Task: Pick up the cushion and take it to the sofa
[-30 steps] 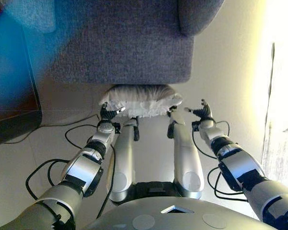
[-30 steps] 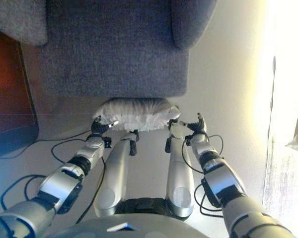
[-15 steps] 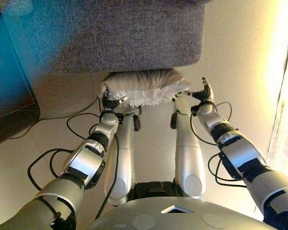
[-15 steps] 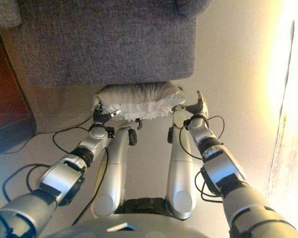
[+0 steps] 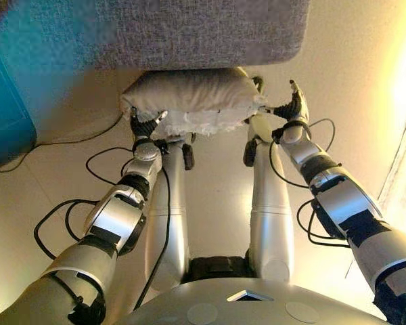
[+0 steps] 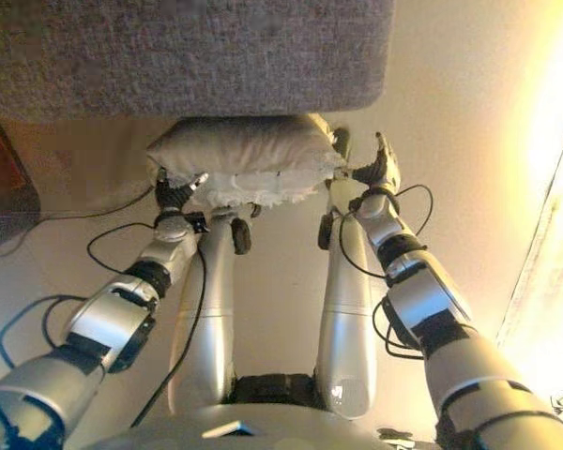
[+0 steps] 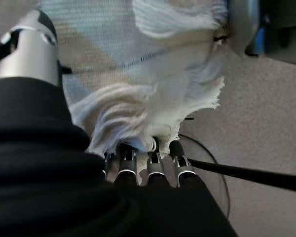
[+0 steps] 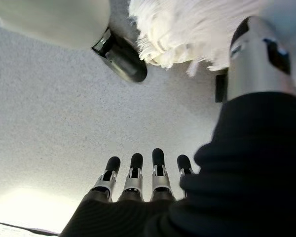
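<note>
Our left robot hand (image 7: 138, 170) reaches under the cushion (image 5: 189, 98) fringe; the right robot hand (image 5: 291, 108), fingers spread beside the cushion, should close in before we lift toward the sofa (image 5: 189, 30).

cushion (image 5: 193, 98) before sofa (image 5: 189, 30)

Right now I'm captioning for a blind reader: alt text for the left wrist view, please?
The left hand reaches under the fringed edge of a pale cushion, its fingertips hidden in the white fringe. Speckled floor lies beyond.
</note>
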